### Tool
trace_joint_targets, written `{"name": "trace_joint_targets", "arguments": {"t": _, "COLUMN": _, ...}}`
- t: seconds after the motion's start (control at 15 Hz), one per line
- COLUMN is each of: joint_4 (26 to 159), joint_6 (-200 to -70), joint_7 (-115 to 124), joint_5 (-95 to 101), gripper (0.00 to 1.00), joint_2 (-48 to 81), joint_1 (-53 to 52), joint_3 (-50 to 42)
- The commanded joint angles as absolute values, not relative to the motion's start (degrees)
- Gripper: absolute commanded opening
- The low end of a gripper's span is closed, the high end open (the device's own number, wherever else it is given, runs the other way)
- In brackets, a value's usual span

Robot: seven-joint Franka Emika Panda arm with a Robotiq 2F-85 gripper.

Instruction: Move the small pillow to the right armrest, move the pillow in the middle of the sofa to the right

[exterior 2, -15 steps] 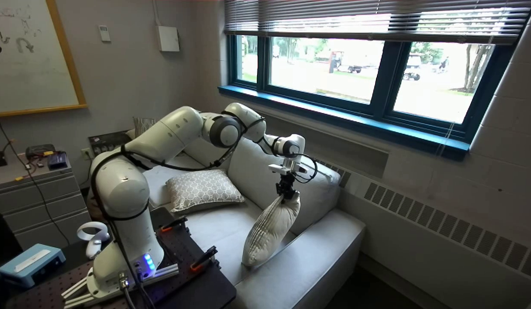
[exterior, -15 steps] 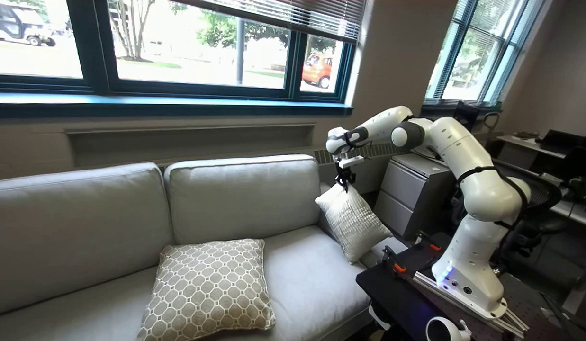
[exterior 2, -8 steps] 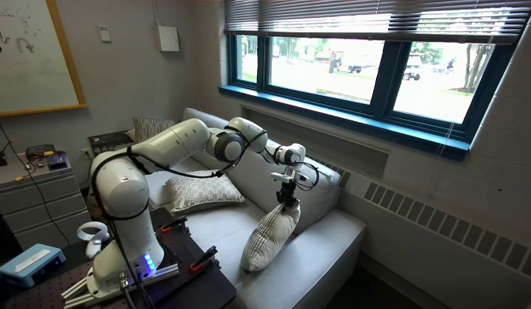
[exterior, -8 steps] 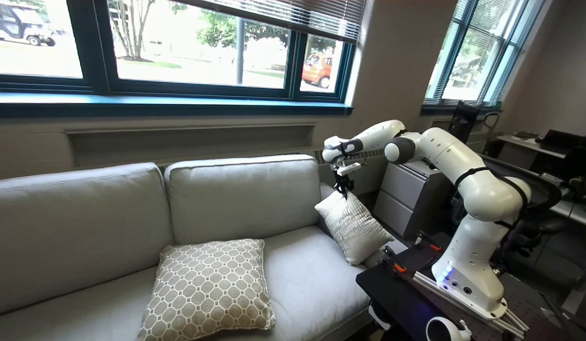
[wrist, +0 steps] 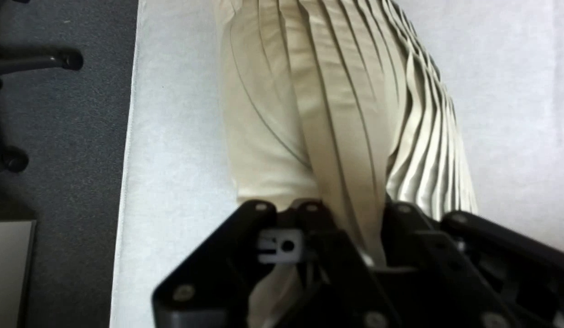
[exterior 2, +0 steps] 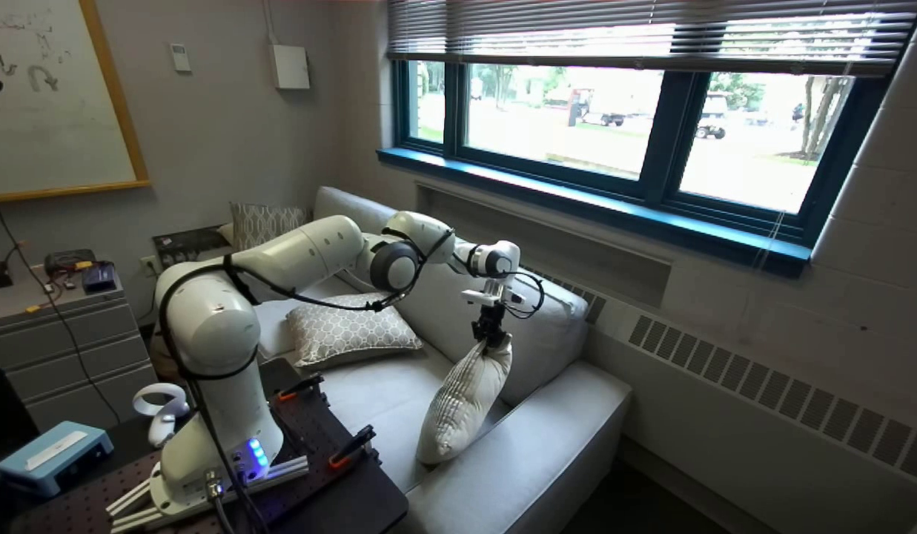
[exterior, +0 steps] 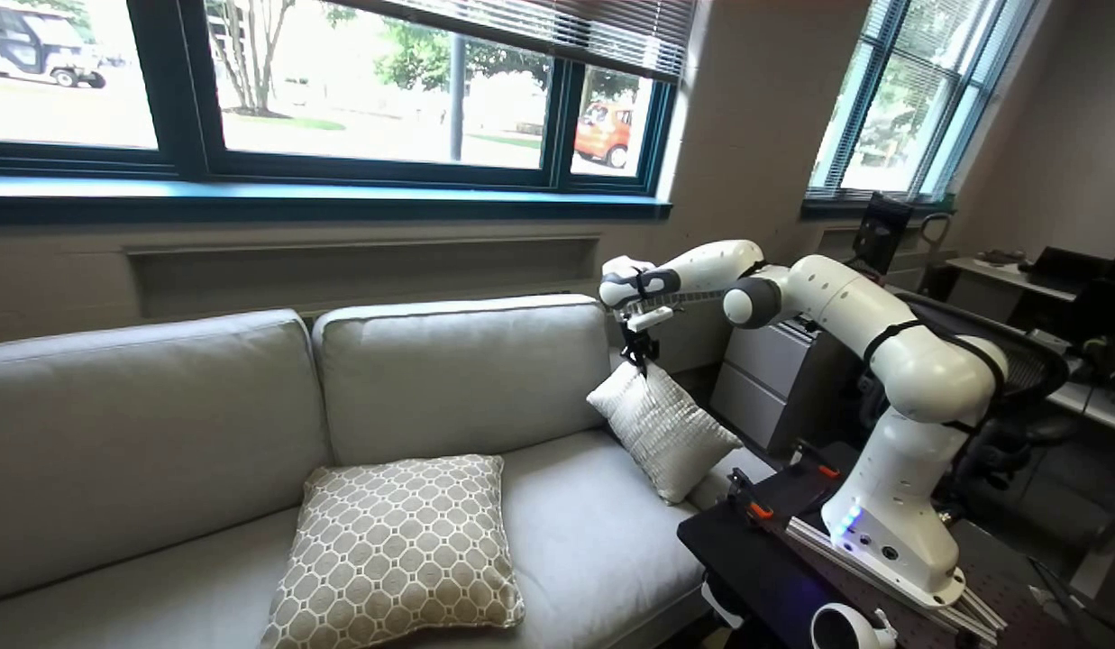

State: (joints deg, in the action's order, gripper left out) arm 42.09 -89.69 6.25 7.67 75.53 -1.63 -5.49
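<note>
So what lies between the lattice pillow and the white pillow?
Just bare sofa seat: nothing lies on the stretch from the lattice pillow to the white pillow, as both exterior views show.

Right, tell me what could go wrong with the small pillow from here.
The gripper pinches only a fold at the top of the small pillow, so it may slip free. The pillow hangs tilted rather than flat, so once let go it could tip onto the sofa seat. And there is floor beyond the armrest, so letting go too far out might drop it there.
</note>
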Motion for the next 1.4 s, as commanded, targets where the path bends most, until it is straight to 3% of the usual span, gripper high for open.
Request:
{"name": "trace_joint_targets", "arguments": {"t": 0.0, "joint_4": 33.32, "joint_6": -84.80, "joint_7": 5.29, "joint_5": 7.44, "gripper": 0.07, "joint_2": 78.68, "joint_1": -2.21, "joint_3": -5.00}}
{"name": "trace_joint_targets", "arguments": {"t": 0.27, "joint_4": 29.73, "joint_6": -83.65, "joint_7": 5.86, "joint_5": 7.41, "gripper": 0.08, "joint_2": 79.46, "joint_1": -1.91, "joint_3": -5.43}}
{"name": "trace_joint_targets", "arguments": {"t": 0.33, "joint_4": 29.02, "joint_6": -83.58, "joint_7": 5.91, "joint_5": 7.33, "gripper": 0.31, "joint_2": 79.96, "joint_1": -1.63, "joint_3": -5.47}}
{"name": "trace_joint_targets", "arguments": {"t": 0.93, "joint_4": 28.24, "joint_6": -82.67, "joint_7": 6.50, "joint_5": 6.23, "gripper": 0.98, "joint_2": 83.25, "joint_1": -0.25, "joint_3": -5.12}}
{"name": "trace_joint_targets", "arguments": {"t": 1.33, "joint_4": 28.14, "joint_6": -83.62, "joint_7": 7.07, "joint_5": 1.41, "gripper": 1.00, "joint_2": 77.37, "joint_1": 1.68, "joint_3": -3.40}}
